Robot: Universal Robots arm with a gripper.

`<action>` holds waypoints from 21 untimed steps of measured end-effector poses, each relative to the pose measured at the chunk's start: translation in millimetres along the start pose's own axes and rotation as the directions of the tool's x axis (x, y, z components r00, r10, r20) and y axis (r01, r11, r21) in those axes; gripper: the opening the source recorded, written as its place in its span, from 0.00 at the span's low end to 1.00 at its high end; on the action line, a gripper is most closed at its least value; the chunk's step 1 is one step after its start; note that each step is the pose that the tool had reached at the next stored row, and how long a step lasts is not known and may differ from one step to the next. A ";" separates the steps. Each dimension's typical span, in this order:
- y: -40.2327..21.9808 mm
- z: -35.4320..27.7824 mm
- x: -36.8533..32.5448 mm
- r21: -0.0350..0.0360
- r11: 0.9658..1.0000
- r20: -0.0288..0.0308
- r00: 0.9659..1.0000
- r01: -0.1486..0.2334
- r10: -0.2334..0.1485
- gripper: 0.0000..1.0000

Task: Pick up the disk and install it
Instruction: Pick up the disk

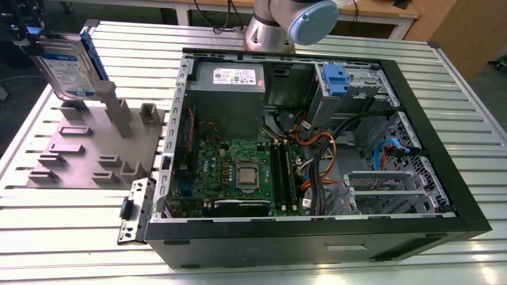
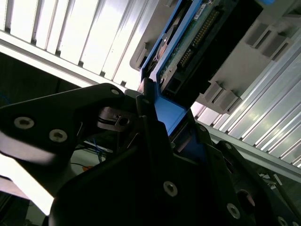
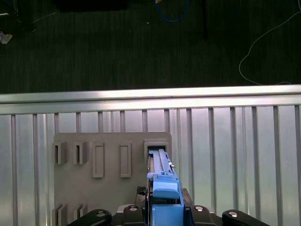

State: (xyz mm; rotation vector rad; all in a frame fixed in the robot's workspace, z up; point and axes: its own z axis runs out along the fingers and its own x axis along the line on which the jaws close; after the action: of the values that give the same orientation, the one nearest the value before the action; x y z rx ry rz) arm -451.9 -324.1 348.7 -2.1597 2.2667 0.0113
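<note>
Slatted metal table (image 1: 475, 107) under everything, with the open PC case (image 1: 455, 196) off to one side of my jaws. The grey slotted fixture plate (image 1: 71, 160) is right below them. The disk (image 1: 70, 65) stands on edge over a plate slot, and my gripper (image 3: 164, 212) is clamped tight on its blue carrier end.

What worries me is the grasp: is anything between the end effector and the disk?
Only the disk's blue carrier. In the second wrist view the end effector is shut on the carrier, with nothing else between it and the disk. In the exterior view the disk stands upright over the grey fixture.
</note>
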 end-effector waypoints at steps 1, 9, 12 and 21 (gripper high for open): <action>0.0 -0.1 0.0 0.000 1.000 0.000 1.000 0.000 0.000 0.36; 0.0 -2.2 0.0 0.000 1.000 0.000 1.000 0.000 0.000 0.36; 0.0 -3.5 -0.1 0.000 1.000 0.000 1.000 0.000 0.000 0.36; 0.0 -6.1 -0.1 0.000 1.000 0.000 1.000 0.000 0.000 0.36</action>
State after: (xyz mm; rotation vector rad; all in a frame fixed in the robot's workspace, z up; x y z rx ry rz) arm -451.9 -324.1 354.8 -2.1596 2.2668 0.0112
